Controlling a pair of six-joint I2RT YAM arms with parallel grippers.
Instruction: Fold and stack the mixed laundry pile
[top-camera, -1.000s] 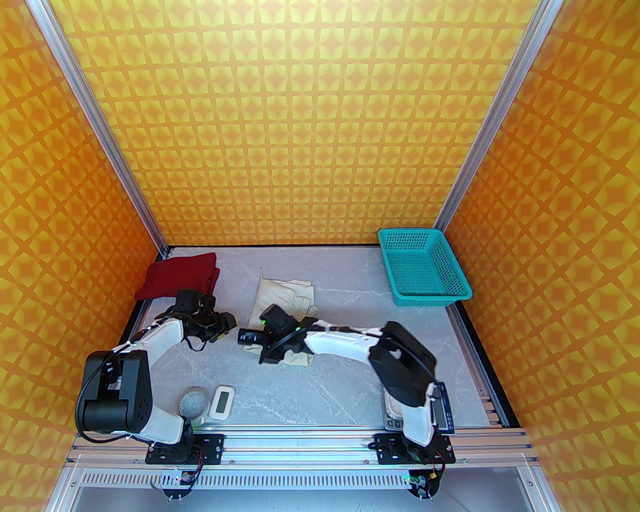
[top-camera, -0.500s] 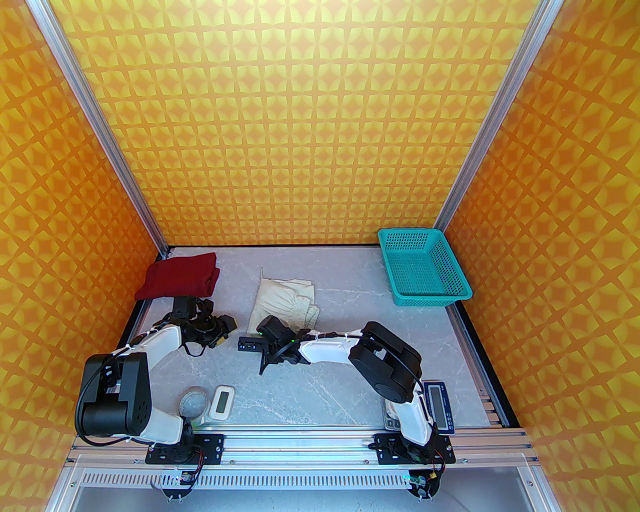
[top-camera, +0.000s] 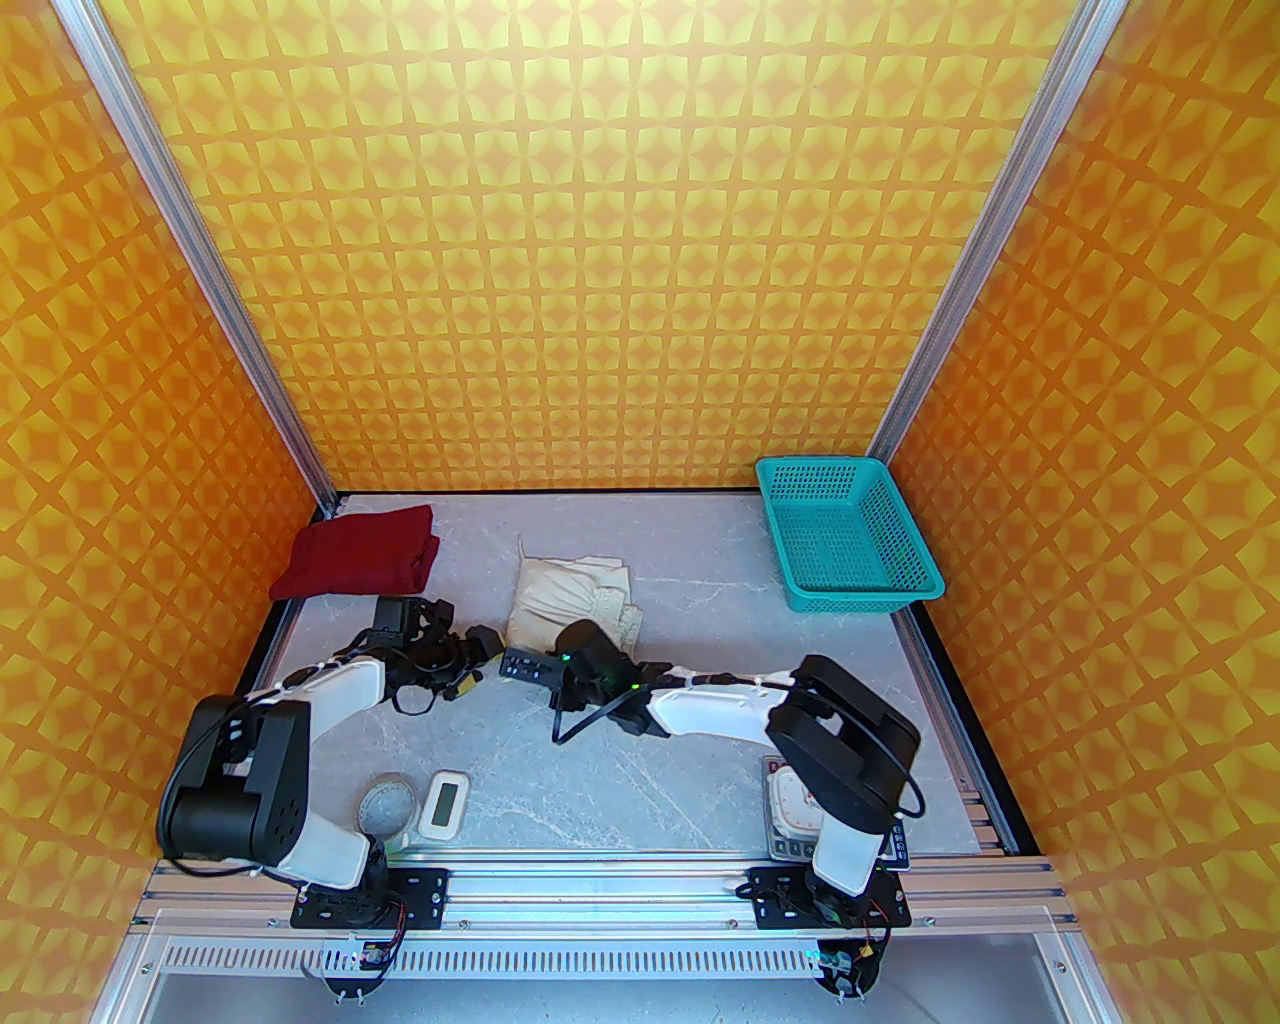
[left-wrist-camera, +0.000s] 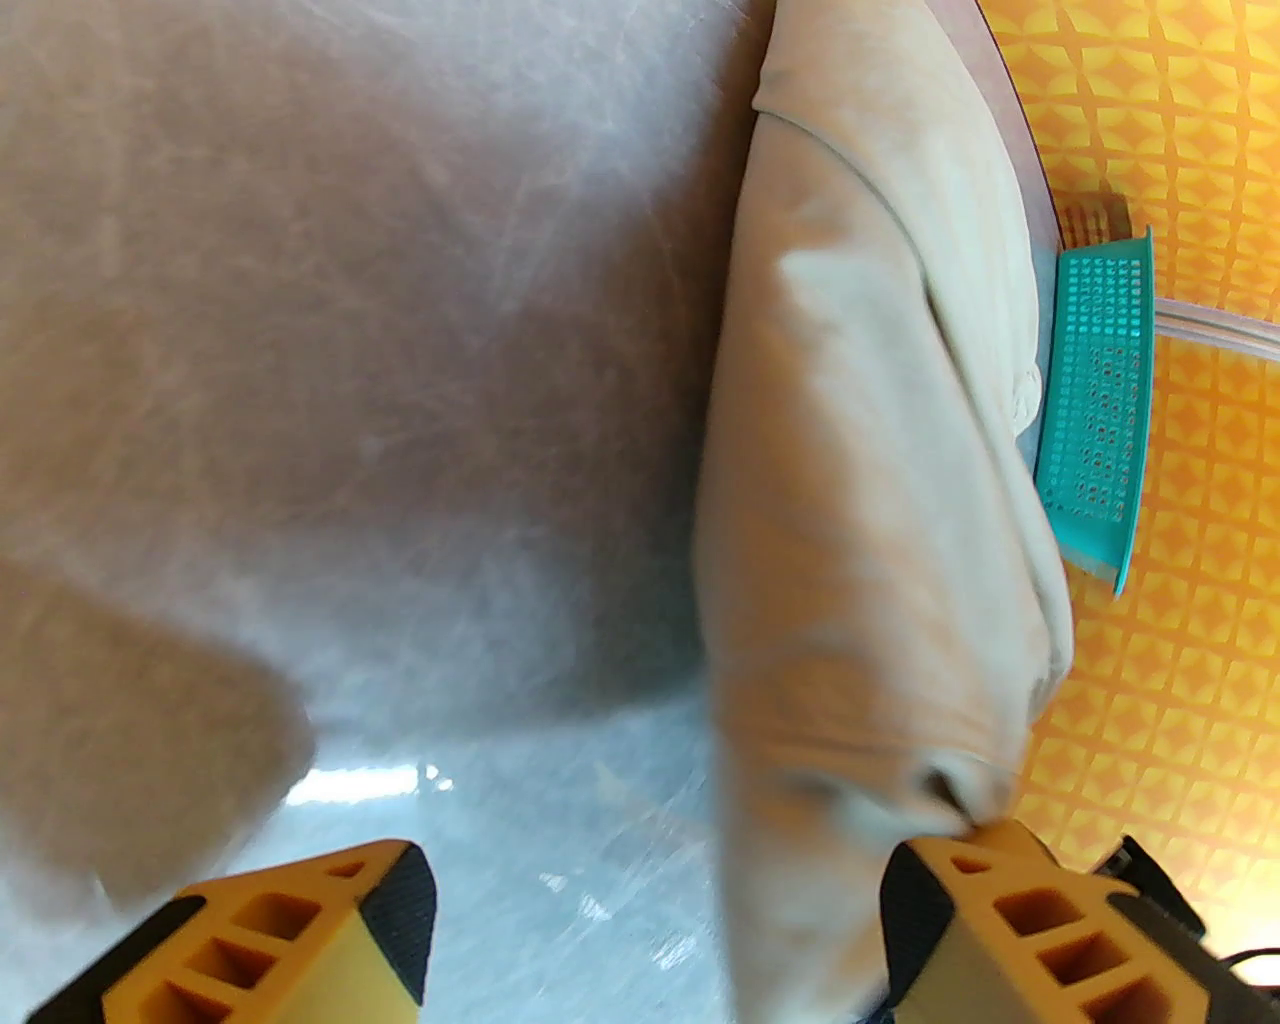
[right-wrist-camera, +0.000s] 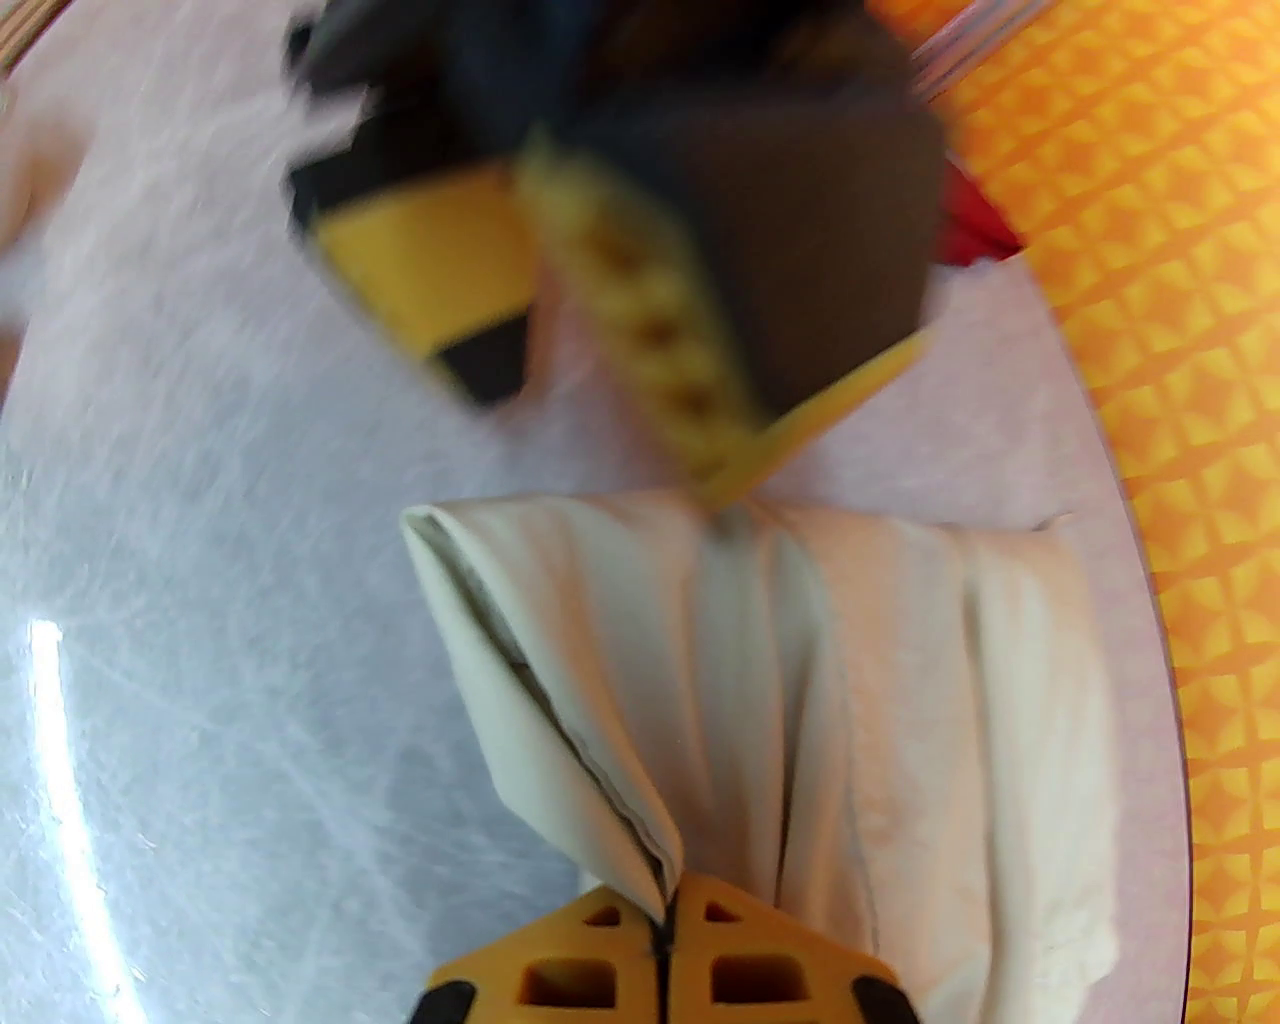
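Two grippers meet at your cream shorts (top-camera: 555, 590), well left of the teal mesh basket (top-camera: 818, 463): the right gripper (right-wrist-camera: 662, 905) pinches a folded corner, jaws pressed together on cloth, likely to carry the fold, while the left gripper (left-wrist-camera: 655, 890) stands spread at the edge. Farther left lies the dark red shirt (top-camera: 360, 552), folded.

Left arm (top-camera: 335, 690) reaches inward, jaws wide; right arm (top-camera: 710, 705) opposite, jaws pinched shut.
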